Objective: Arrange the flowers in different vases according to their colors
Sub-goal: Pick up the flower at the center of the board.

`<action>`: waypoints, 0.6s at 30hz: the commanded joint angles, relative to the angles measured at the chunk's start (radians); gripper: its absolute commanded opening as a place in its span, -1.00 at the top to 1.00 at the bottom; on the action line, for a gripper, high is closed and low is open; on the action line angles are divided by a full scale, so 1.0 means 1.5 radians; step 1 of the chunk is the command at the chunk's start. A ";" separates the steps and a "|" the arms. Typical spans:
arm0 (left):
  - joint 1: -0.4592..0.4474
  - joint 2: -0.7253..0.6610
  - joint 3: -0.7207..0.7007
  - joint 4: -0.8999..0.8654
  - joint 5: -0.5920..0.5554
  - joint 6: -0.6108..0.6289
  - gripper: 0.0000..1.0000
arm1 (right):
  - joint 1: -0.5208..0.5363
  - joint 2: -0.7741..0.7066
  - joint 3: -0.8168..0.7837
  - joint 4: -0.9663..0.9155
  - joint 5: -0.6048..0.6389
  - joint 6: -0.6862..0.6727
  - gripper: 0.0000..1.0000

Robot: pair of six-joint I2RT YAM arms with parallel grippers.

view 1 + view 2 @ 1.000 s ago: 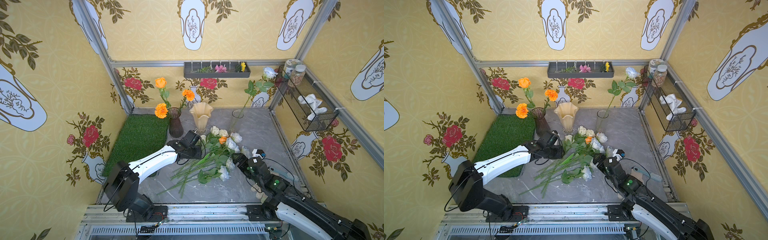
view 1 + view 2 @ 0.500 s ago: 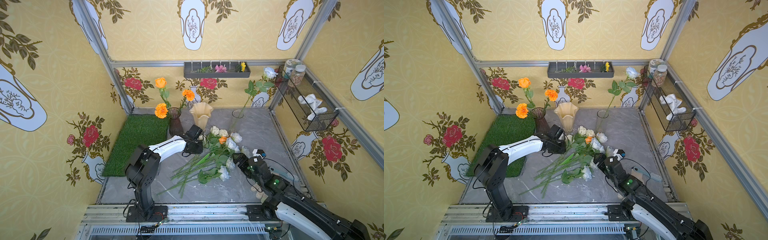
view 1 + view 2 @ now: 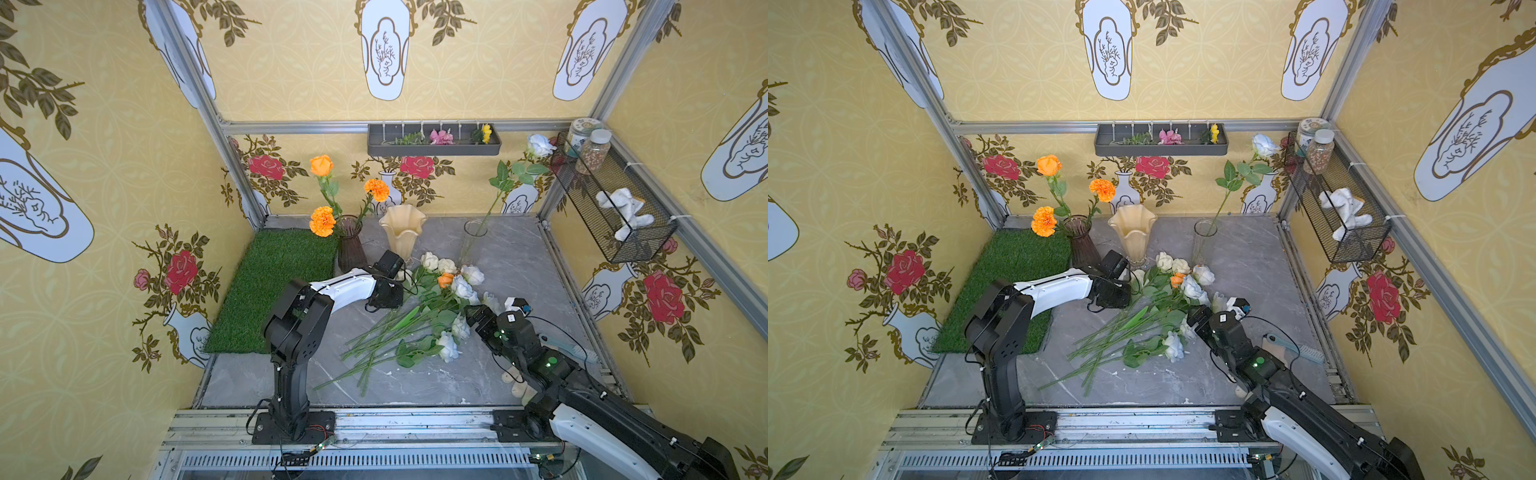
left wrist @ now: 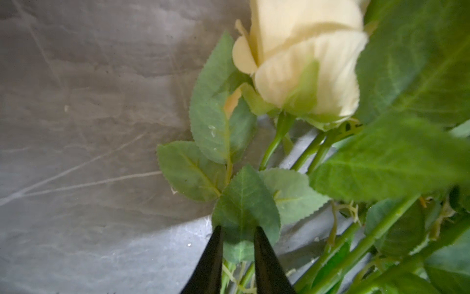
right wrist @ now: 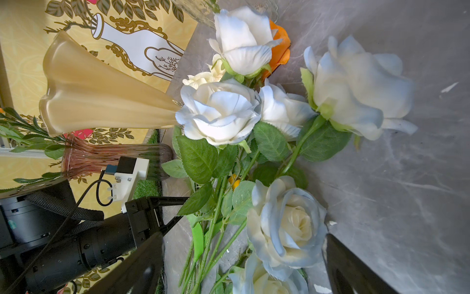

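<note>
A pile of flowers [image 3: 436, 299] lies mid-table: cream roses [image 3: 429, 261], pale-blue-tinted roses and an orange rose [image 3: 445, 279]. The purple vase [image 3: 350, 249] holds three orange flowers. The cream vase [image 3: 402, 232] shows nothing in it. The clear cylinder [image 3: 471, 241] holds one white-blue rose [image 3: 539, 145]. My left gripper [image 4: 237, 229] sits at the pile's left edge under a cream rose [image 4: 305, 63]. Its jaws are narrow, with a leaf and stems between them; contact is unclear. My right gripper [image 5: 243, 236] stands wide open around a pale-blue rose [image 5: 287, 224], touching nothing.
A green turf mat [image 3: 274, 286] covers the table's left side. A wall tray [image 3: 434, 147] with small flowers hangs at the back. A wire basket [image 3: 615, 199] with jars juts from the right wall. A brush [image 3: 577, 353] lies by the right arm.
My left arm has folded up at the elbow while its gripper pushed in toward the cream rose and its jaws narrowed. The right arm has not moved.
</note>
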 commanded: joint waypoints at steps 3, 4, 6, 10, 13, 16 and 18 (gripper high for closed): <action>0.001 0.027 0.009 0.000 0.006 0.006 0.47 | -0.001 0.004 0.001 0.028 0.001 0.000 -0.95; 0.001 0.032 0.009 0.000 0.010 0.005 0.43 | 0.000 0.004 0.002 0.028 0.000 0.000 -0.95; 0.001 0.035 0.008 0.004 0.016 0.003 0.32 | -0.001 0.003 0.002 0.028 0.000 0.000 -0.95; 0.000 0.038 0.004 0.003 0.006 0.001 0.20 | -0.001 0.003 0.002 0.027 -0.001 0.000 -0.95; 0.000 0.041 0.007 -0.003 -0.013 0.005 0.22 | -0.001 0.002 0.001 0.027 0.000 0.000 -0.95; -0.003 0.040 0.006 -0.007 -0.026 0.008 0.32 | -0.002 0.000 0.001 0.026 -0.001 0.001 -0.95; -0.006 0.034 0.006 -0.006 -0.037 0.013 0.40 | -0.002 -0.002 0.000 0.026 -0.001 0.001 -0.95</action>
